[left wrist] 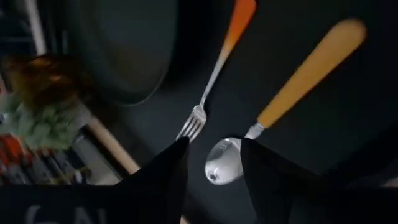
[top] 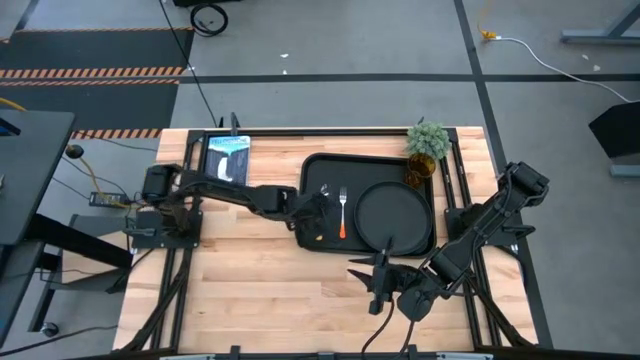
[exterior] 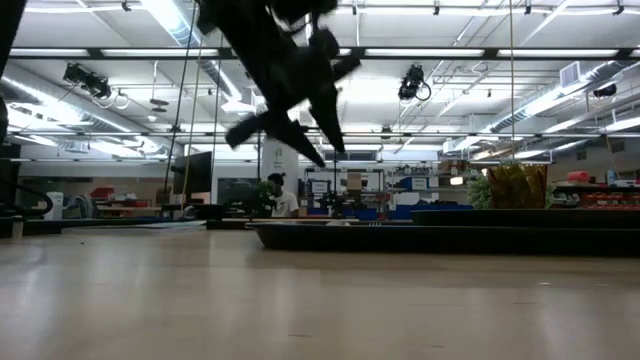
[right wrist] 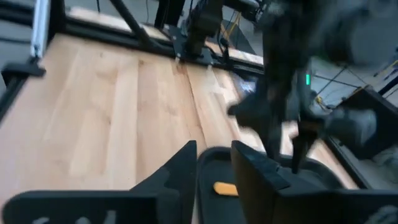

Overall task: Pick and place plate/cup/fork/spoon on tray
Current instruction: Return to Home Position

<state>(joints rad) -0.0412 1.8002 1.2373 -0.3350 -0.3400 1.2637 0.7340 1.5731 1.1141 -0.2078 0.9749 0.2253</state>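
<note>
The black tray [top: 318, 170] lies at the table's centre right. The round black plate [top: 393, 215] lies in its right half. The fork [top: 342, 210] lies left of the plate, and the spoon [left wrist: 298, 81] lies left of the fork, both flat on the tray floor. The amber cup [top: 420, 172] stands at the tray's far right corner by the plant. My left gripper [top: 316, 212] is open over the tray's left part, its fingers in the air above the spoon. My right gripper [top: 381, 281] is open and empty above the table, near the tray's near edge. My left gripper's fingers hang above the spoon, clear of the tray, slanting down from the table's left. Both fingers are above the spoon, and neither touches it. The spoon lies flat on the tray.
A green potted plant [top: 428, 140] stands at the tray's far right corner, beside the cup. A blue-and-white packet [top: 227, 157] lies at the table's far left. Bare wood [top: 260, 290] stretches along the near side of the table, left of my right gripper.
</note>
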